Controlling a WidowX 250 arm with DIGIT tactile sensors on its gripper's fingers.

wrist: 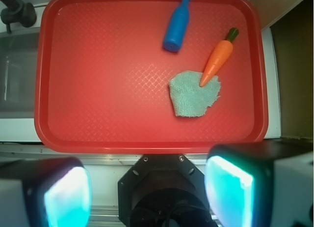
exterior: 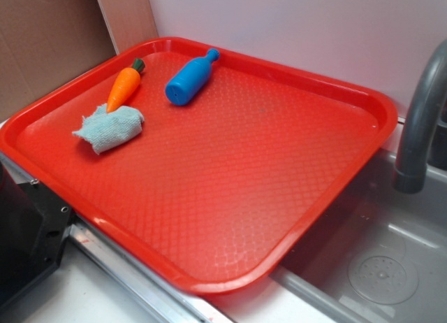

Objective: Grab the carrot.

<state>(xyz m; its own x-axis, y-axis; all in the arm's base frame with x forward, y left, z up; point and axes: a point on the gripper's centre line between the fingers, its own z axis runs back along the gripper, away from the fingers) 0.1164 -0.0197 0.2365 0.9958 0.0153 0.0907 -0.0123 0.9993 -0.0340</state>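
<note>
while my gripper (wrist: 147, 190) hangs wide open and empty over the tray's (wrist: 147, 142) near rim, i see the carrot (wrist: 218, 57) far ahead to the right (tip on the cloth (wrist: 192, 97)); finger ends are cropped.

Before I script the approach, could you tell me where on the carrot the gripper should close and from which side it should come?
Grip the carrot across its thicker orange body, just below the green stub, coming from above. It lies flat on the tray, and its tip rests on the cloth, so a grip there may snag fabric. The gripper looks open.
</note>
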